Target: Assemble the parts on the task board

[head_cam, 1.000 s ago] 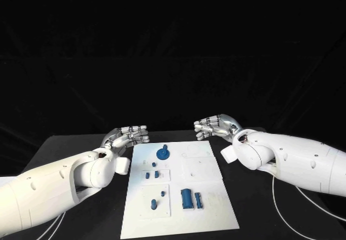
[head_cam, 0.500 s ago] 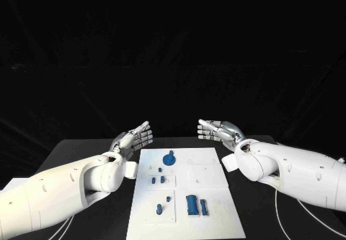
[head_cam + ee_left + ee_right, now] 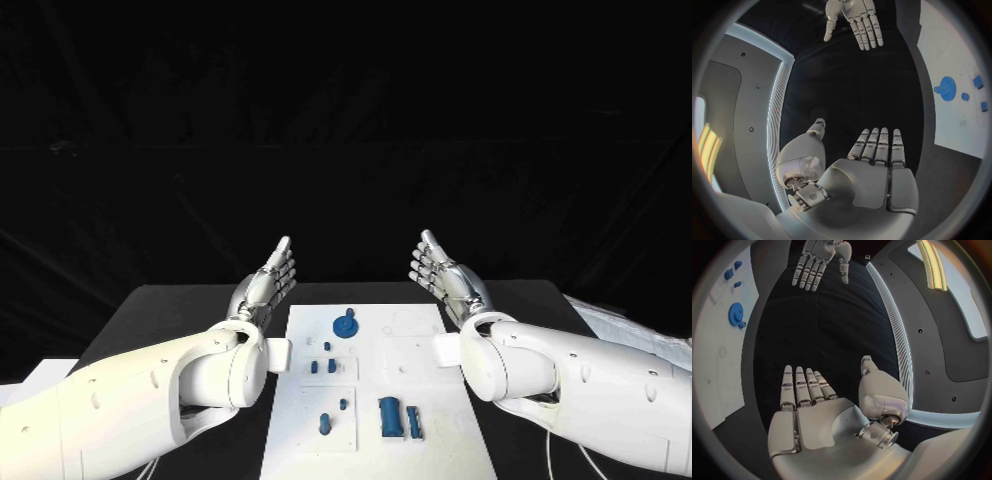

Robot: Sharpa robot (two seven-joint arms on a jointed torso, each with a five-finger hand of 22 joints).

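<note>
Both hands flat, fingers straight, empty: left hand point(image 3: 265, 283), right hand point(image 3: 447, 283) flank board point(image 3: 418, 445) far end; blue parts point(image 3: 391, 415) scattered on it; gear point(image 3: 346, 325) far; progress unclear.

A white task board point(image 3: 433, 400) carries blue parts point(image 3: 389, 415) on a black table point(image 3: 159, 320); the arms are white, both hands silver.

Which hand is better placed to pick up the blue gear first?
Left, marginally. Both hands are open and raised beyond the task board, but the blue gear lies nearer the left hand than the right hand.
</note>
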